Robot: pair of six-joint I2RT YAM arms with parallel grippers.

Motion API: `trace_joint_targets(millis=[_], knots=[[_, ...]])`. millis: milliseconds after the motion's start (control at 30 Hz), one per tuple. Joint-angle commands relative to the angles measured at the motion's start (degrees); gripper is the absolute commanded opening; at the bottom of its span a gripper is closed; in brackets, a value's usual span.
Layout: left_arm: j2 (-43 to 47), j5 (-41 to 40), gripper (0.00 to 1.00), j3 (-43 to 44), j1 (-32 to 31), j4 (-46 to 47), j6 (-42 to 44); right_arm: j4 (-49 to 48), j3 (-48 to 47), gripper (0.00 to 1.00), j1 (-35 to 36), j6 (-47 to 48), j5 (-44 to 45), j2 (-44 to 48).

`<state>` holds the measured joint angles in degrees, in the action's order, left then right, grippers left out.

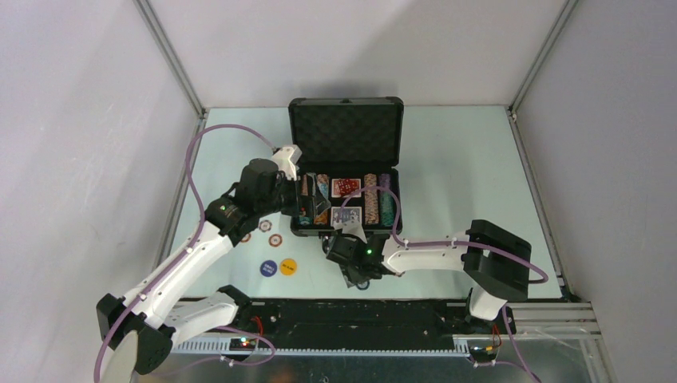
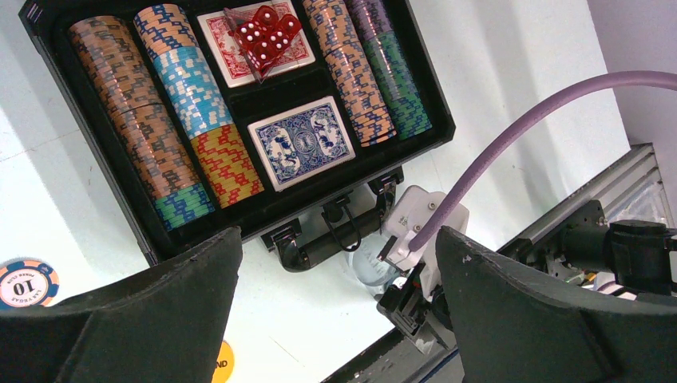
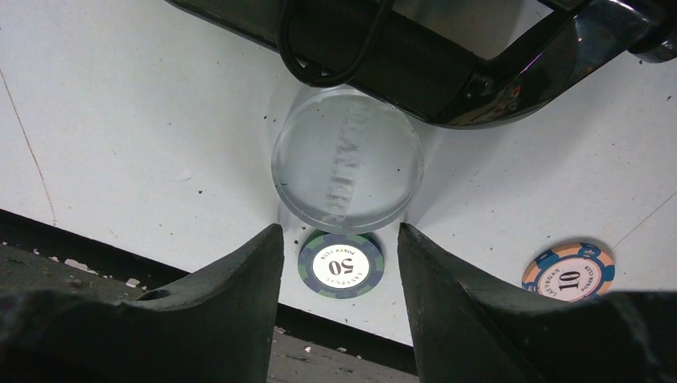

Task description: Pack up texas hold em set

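Note:
The black case [image 1: 297, 214] lies open with its foam lid up. In the left wrist view its tray [image 2: 257, 215] holds rows of striped chips [image 2: 192, 104], a red deck with red dice [image 2: 263, 33] on it, and a blue deck [image 2: 303, 142]. My left gripper [image 2: 339, 319] hangs open by the case's left front corner [image 1: 302, 190]. My right gripper [image 3: 340, 231] is open just above the table in front of the case handle [image 3: 479, 76]. A green 50 chip [image 3: 341, 264] lies flat between its fingertips. A clear round button [image 3: 347, 159] lies just beyond them, against the handle.
Loose chips [image 1: 264, 226] lie left of the case, with a blue button [image 1: 268, 268] and a yellow button [image 1: 288, 266] nearer me. A 10 chip [image 3: 568, 271] lies right of my right fingers. The table's black front edge [image 3: 120, 239] runs close under the right gripper.

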<state>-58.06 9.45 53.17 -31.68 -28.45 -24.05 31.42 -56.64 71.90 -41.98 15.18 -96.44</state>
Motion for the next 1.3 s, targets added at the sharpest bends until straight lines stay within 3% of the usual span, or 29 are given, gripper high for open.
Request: trace_joint_targets(millis=[0, 700, 1267], knots=[[0.3, 1.0, 0.96, -0.2, 0.4, 0.6, -0.6, -0.2, -0.9, 0.59, 0.1, -0.6, 1.1, 0.1], [0.3, 1.0, 0.96, -0.4, 0.5, 0.6, -0.6, 4.1, -0.8, 0.60, 1.2, -2.0, 0.3, 1.1], [0.4, 0.9, 0.96, -0.4, 0.5, 0.6, -0.5, 2.2, 1.6, 0.57, 1.5, -3.9, -2.1, 2.1]])
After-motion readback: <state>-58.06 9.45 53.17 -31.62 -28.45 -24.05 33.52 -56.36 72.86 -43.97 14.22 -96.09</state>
